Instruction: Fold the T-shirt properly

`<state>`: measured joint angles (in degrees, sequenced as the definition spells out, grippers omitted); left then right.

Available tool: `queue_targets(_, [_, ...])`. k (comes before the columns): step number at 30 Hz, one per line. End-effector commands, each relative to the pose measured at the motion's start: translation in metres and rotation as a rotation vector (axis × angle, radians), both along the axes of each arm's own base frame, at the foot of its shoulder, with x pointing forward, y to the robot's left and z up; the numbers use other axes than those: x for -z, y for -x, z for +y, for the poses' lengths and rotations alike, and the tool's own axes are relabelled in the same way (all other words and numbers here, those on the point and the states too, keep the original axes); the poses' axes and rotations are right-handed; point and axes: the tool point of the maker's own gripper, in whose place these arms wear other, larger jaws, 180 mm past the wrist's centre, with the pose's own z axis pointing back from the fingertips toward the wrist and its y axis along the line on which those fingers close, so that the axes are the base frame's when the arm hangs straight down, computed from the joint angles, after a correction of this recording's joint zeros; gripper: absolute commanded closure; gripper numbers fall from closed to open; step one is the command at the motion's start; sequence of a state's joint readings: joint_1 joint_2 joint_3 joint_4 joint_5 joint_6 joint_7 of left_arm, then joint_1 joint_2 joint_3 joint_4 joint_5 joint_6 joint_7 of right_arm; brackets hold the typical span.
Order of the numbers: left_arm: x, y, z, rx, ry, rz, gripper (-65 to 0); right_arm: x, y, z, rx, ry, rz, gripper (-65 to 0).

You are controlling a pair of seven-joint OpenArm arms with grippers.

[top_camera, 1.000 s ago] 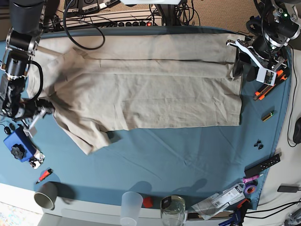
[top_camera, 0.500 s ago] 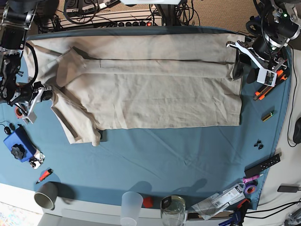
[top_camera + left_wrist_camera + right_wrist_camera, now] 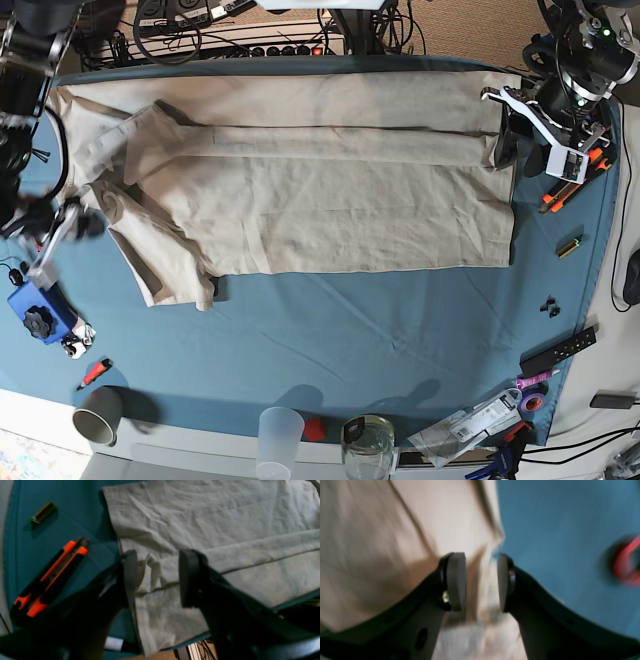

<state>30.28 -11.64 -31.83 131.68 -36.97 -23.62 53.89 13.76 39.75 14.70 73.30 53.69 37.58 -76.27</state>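
Your T-shirt lies lengthwise-folded along the table's far edge; cross folds remain. Left end effector and right end effector gape empty.

Left gripper jaws apart, right gripper jaws apart, both angled downward
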Motion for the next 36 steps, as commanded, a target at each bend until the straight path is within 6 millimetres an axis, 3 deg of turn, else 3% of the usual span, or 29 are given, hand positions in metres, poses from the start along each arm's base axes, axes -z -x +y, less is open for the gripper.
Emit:
queue_targets(1, [-0.011,-0.003,-0.002,0.010,0.006,-0.043,-27.7,-0.036,-0.022,-0.014,0.021,0.037,-0.128,-21.5])
queue_targets(5, [-0.010,-0.003,-0.002,0.009,0.005,-0.043,-27.7,-0.072,-0.055,-0.034,0.079,0.148,-0.308,-21.5])
queue_targets(8, [-0.012,-0.004,-0.002,0.009,0.007,-0.050,-27.7,-0.073,-0.064,-0.029,0.086,0.151,-0.333,-21.5])
queue_targets(14, [-0.012,-0.004,-0.002,0.009,0.007,-0.051,-27.7,-0.043,-0.075,-0.010,0.067,0.215,-0.326,-21.6])
queue_targets(19, [-0.012,-0.004,-0.002,0.009,0.007,-0.050,-27.7,-0.004,-0.081,0.012,-0.023,0.254,-0.287,-21.7])
queue_targets(28, [-0.012,-0.004,-0.002,0.009,0.007,-0.051,-27.7,0.051,-0.081,-0.004,0.036,0.327,-0.178,-21.7])
queue_targets(32, [-0.016,-0.007,-0.001,0.001,0.003,-0.079,-27.7,0.062,-0.081,-0.008,0.059,0.301,-0.151,-21.7])
queue_targets(36, [-0.022,-0.023,0.018,-0.093,-0.024,-0.143,-27.7,0.066,-0.079,0.001,0.057,0.261,-0.123,-21.7])
